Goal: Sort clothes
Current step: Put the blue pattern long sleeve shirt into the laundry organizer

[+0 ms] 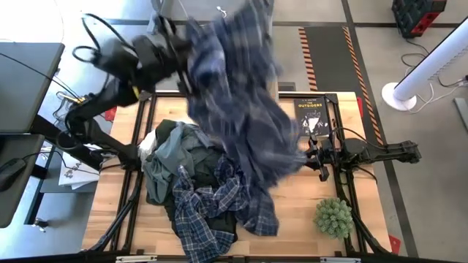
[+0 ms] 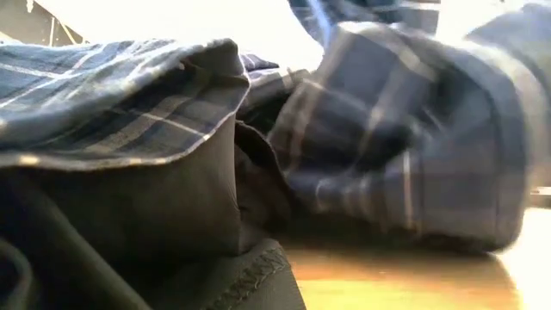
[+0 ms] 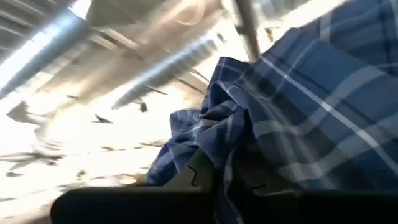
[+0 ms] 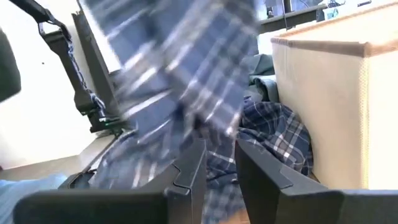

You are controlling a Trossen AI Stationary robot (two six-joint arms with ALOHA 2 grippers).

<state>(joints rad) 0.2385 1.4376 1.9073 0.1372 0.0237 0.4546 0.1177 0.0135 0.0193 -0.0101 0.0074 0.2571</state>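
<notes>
Wooden counter (image 1: 292,212) runs under everything we see, with grey floor and striped tape beyond it; nearest to us in the high view sits a small green plant (image 1: 334,217) at the front edge, and beside it the heap of clothes (image 1: 191,188): a second plaid piece in front, black and grey-green fabric piled behind, a scrap of white at the heap's left side; farther back, our right hand (image 1: 313,151) waits low over the counter at mid-right, close to the black book (image 1: 311,115); its fingers stand slightly parted and from its own camera we see nothing between them, though plaid cloth hangs just ahead; farthest back and highest, our left hand (image 1: 184,67) is clenched on a bunched edge of the navy-and-white plaid shirt (image 1: 241,124), pinched tight as its wrist camera shows. That shirt hangs from the raised left hand as one long drape, its long axis running from the back-left grip down and forward to the right, its lower hem trailing onto the heap and counter; we judge the free lower end lies nearer our right hand than our left, so a second grasp would fall to the right arm, reaching toward the heap.
</notes>
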